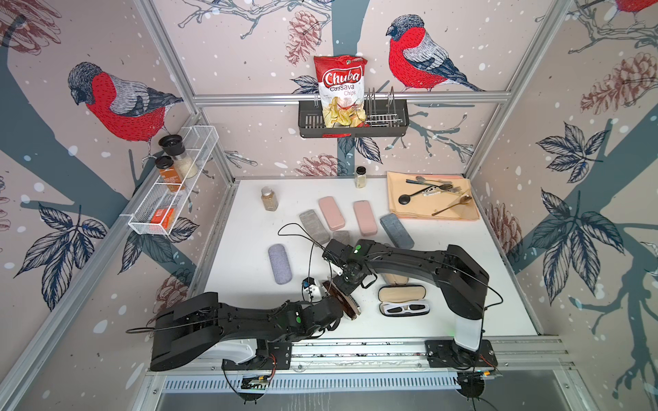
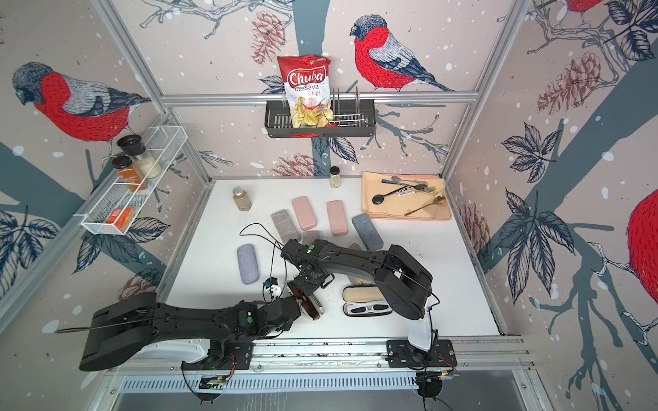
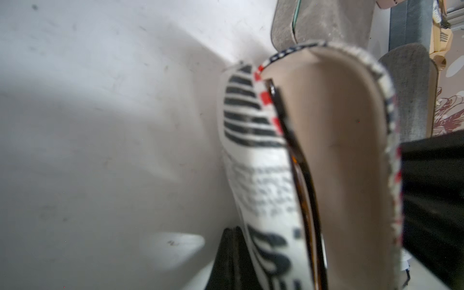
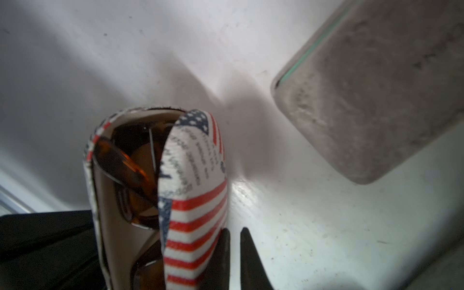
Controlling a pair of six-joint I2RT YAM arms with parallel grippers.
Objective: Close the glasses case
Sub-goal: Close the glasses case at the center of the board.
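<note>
To shut the flag case (image 4: 198, 208), press evenly; left claw (image 3: 232, 241) at 8 o'clock, right claw (image 4: 235, 233) at 1, the left nearly shut, the right slightly open. Tuck glasses (image 4: 120, 163) in.

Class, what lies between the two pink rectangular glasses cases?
Nothing: bare white tabletop separates the left pink case from the right pink case, in both top views.

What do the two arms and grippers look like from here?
The left arm and right arm are matte black with boxy links, a white segment by each base and a green dot near each wrist. Thin black cables loop along both. The right gripper has black, tapered fingers.
</note>
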